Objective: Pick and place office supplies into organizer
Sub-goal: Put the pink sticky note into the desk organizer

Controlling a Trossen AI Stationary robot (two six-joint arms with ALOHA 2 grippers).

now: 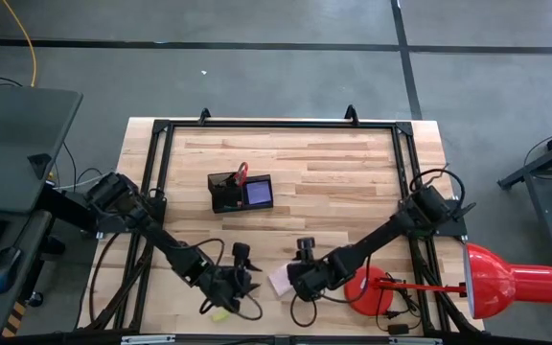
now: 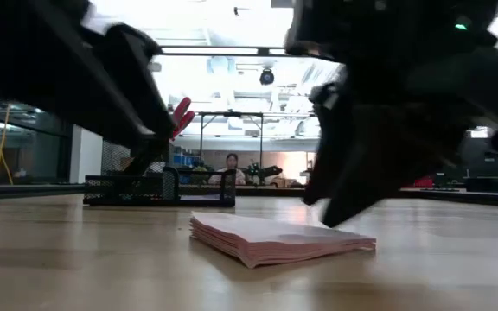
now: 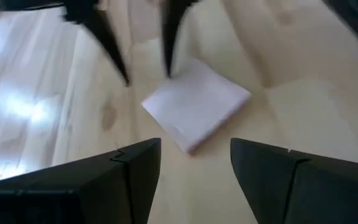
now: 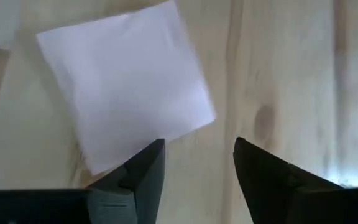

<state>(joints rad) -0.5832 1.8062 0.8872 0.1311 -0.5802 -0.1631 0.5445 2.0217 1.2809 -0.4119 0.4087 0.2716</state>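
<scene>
Right gripper (image 4: 197, 165) is seen with its two dark fingers spread apart and nothing between them, poised low over the wood just beside the pink note pad (image 4: 126, 84), whose near corner lies close to one fingertip; the pad rests flat on the table (image 1: 353, 158) and is gripped by nothing. That stance is judged to be a line-up on the pad's edge, since a thin flat stack can only be taken by its sides. Facing it from the pad's other side, the left gripper (image 3: 194, 165) is held parted and empty too, aimed at the same pad, probably to steady it or wait. A small yellow piece (image 1: 220, 313) lies by the left gripper. Well apart from both grippers, toward the table's middle, the black organizer (image 1: 241, 192) stands; red-handled scissors (image 1: 241, 172) are stood upright in one compartment and a blue-purple note pad (image 1: 258, 192) is laid in another. Beyond the right arm, a red desk lamp (image 1: 506, 283) is set at the table's corner.
</scene>
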